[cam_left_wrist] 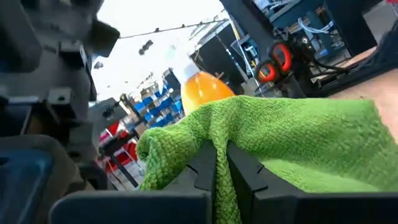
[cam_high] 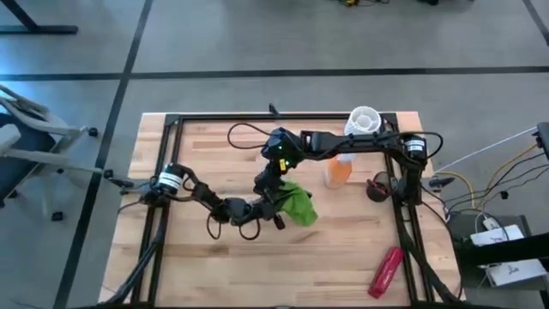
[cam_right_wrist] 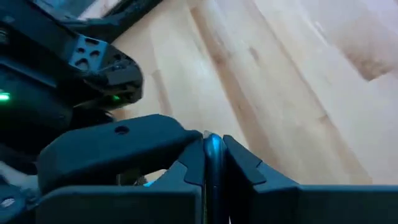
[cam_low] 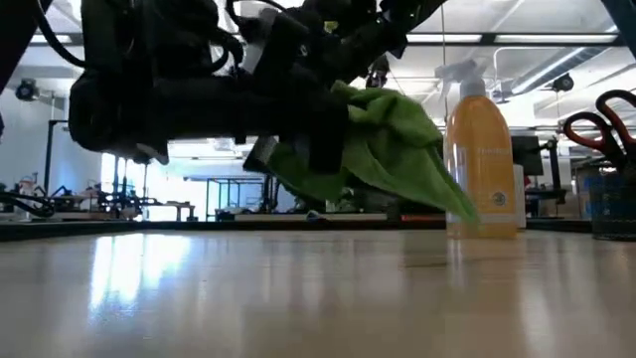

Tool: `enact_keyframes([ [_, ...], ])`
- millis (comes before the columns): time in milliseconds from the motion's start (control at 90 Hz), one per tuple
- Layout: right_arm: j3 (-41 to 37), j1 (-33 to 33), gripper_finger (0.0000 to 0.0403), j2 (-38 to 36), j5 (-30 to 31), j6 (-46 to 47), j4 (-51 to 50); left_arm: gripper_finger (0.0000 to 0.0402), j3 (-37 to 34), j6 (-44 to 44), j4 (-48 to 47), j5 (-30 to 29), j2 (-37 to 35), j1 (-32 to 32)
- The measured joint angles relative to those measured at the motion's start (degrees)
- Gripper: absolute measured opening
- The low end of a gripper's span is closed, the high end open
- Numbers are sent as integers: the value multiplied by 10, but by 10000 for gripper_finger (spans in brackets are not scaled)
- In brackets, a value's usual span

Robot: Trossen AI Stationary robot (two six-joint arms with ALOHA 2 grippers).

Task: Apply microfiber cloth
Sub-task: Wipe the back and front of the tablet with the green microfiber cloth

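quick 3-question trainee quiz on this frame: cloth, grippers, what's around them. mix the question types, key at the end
1. True or false: the microfiber cloth lies flat on the table.
2. Which gripper pinches the cloth? A) left gripper B) right gripper C) neither
3. Fill in: in the low view, the thing standing beside the cloth is an orange ____.

Key:
1. False; it hangs lifted clear of the wood.
2. A; a fold sits between its shut fingers. The right gripper is shut on a thin dark device edge.
3. Spray bottle.

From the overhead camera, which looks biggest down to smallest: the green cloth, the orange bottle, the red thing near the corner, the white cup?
1. Microfiber cloth
2. Red object

Orange spray bottle and white cup look alike in size, below those two; the bottle stands upright, so it is foreshortened.
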Motion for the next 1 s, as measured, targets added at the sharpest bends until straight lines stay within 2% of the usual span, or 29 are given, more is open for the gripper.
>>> enact_keyframes([
  [167, 0, -3, 8, 0, -29, 16, -2, 0, 5, 19, -5, 11, -1, -1],
  [411, 0, -7, 8, 0, -38, 11, 5, 0, 33, 35, -48, 43, -1, -14],
  [600, 0, -11, 8, 0, -37, 8, 5, 0, 27, 17, -62, 31, -1, -36],
  [678, 0, -11, 8, 0, -36, 7, 4, 0, 24, 17, -64, 14, -1, -46],
  [1000, 0, -11, 8, 0, -28, -1, 0, 0, -41, 6, -52, -135, -5, -68],
])
